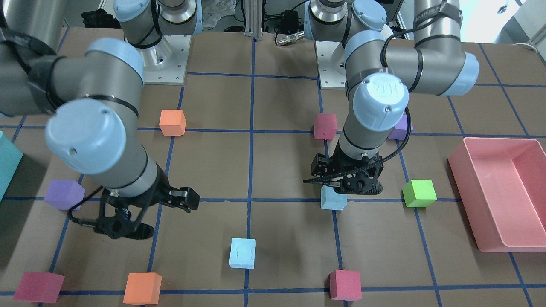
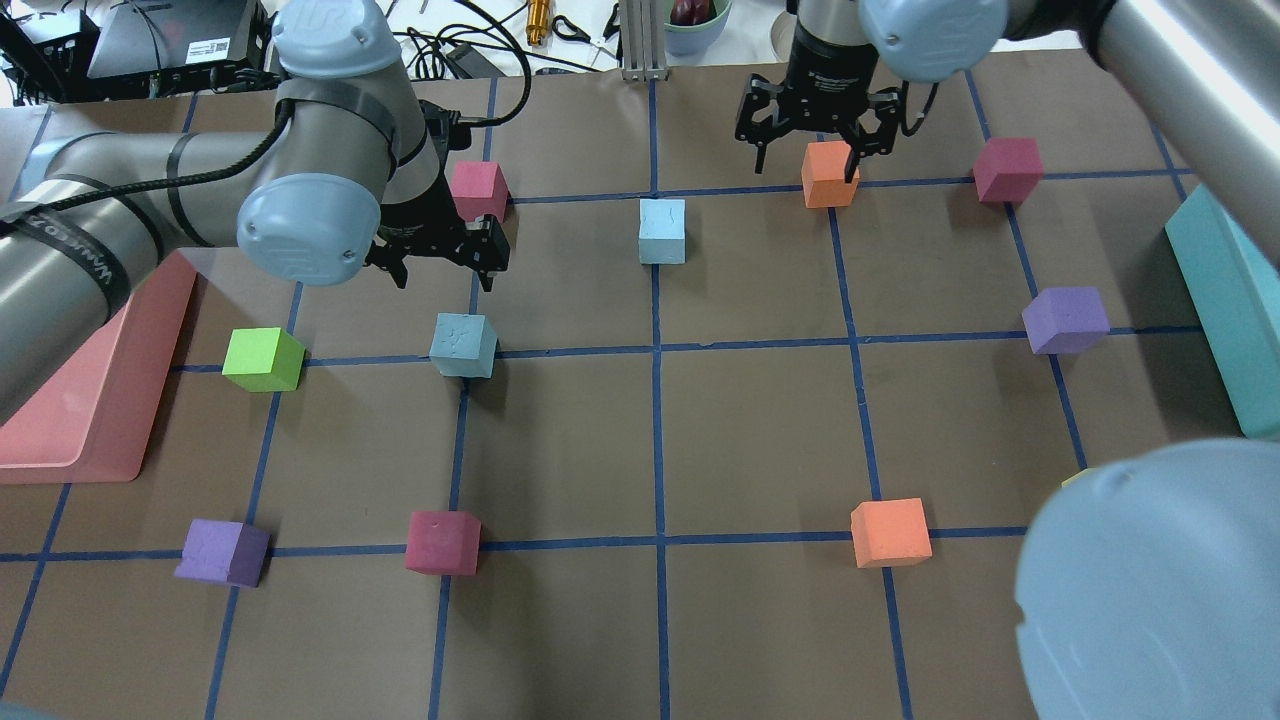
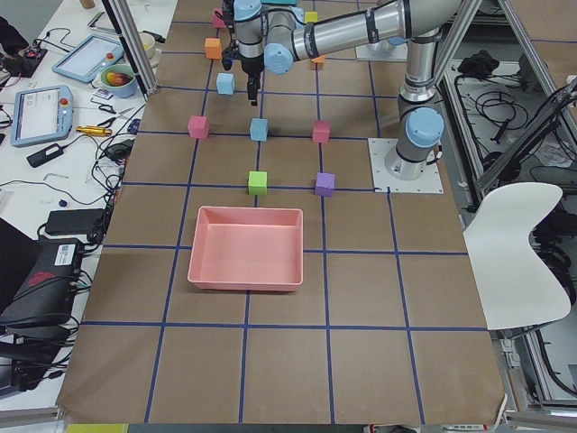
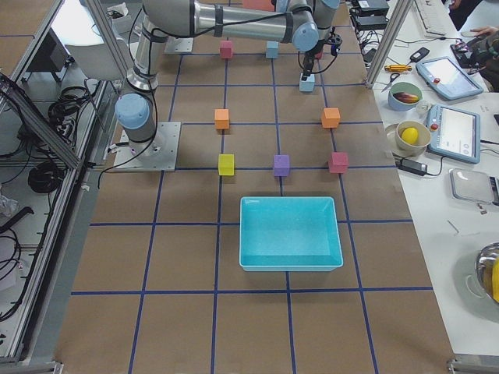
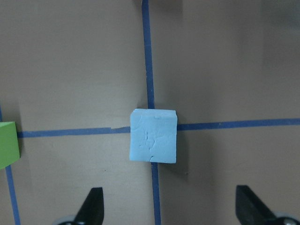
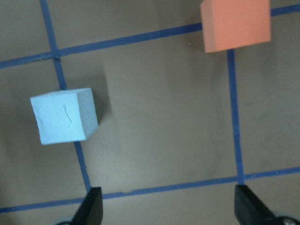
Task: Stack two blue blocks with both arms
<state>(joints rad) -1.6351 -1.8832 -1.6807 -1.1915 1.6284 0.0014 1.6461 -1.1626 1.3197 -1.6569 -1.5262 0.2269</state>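
Left hand (image 2: 443,280) released, fingers spread; one pale sky-blue foam cube (image 5: 153,141) ahead, centred between them, brown bench (image 5: 225,70) showing on every side. Right hand (image 2: 803,160) likewise spread; second pale sky-blue foam cube (image 6: 64,116) ahead, out by one fingertip.

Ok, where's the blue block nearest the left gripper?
In the overhead view, the blue block sits left of centre on a tape crossing, right of the green block, with the left gripper open close by.

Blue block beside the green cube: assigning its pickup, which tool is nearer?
Left. The left tool hovers near the blue block; the right tool is far off by an orange cube.
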